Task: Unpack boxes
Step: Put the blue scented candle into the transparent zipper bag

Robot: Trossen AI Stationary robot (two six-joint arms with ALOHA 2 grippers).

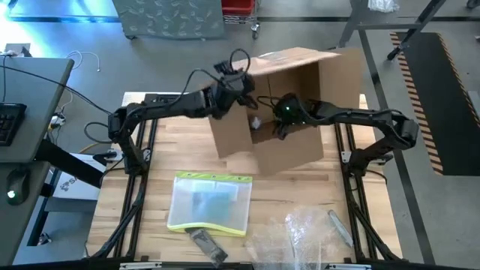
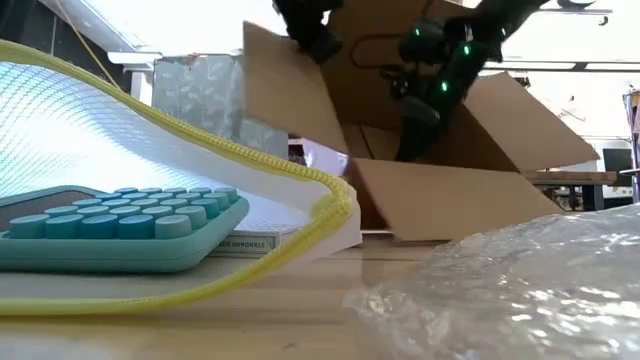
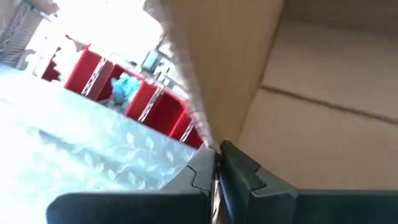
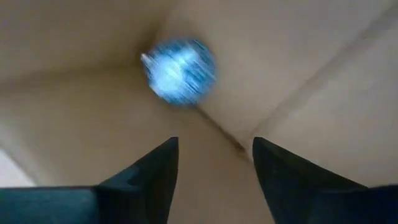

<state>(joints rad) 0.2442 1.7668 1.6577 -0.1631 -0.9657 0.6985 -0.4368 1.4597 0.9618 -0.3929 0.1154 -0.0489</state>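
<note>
I see the brown corrugated cardboard carton (image 1: 289,112) tipped on its side at the far middle of the wooden slatted counter (image 1: 150,161), flaps splayed. My left gripper (image 3: 216,180) has its fingers pressed together, pinching a flap's raw fluted edge. My right gripper (image 4: 214,165) is inside the carton, fingers spread, facing a blurred, round bluish object (image 4: 180,71) by a creased inner corner.
</note>
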